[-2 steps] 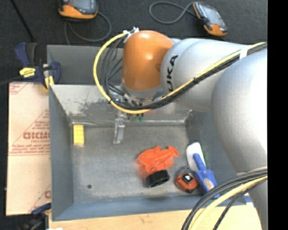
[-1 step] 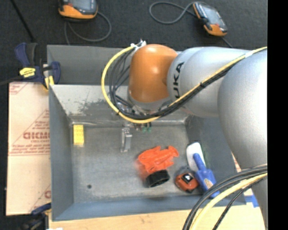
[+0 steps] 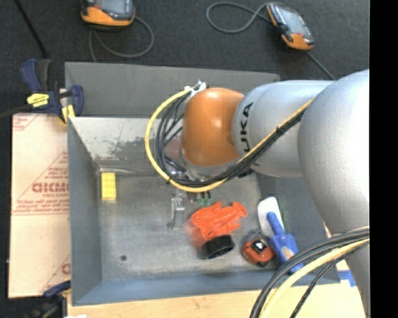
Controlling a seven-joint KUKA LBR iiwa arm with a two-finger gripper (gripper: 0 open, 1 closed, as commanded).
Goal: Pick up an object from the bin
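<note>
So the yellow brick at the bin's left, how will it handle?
The yellow brick looks like rigid moulded plastic, so probably stiff and light. It lies flat with square edges: likely to slide, not roll. Its smooth faces may slip in the tool.

- Site: robotics lab, grasp-test cell.
- Silver industrial arm (image 3: 298, 124) with "UKA" lettering legible on its casing; orange wrist cover (image 3: 208, 127); yellow and black cables (image 3: 158, 143) looped around it.
- Grey metal bin (image 3: 124, 133) with scuffed walls holds mismatched loose items, e.g. yellow block (image 3: 108, 186) and orange plastic piece (image 3: 214, 218).
- 2 orange-and-grey corded devices (image 3: 107, 11) (image 3: 289, 28) lie on dark matting (image 3: 174, 37) behind the bin.
</note>
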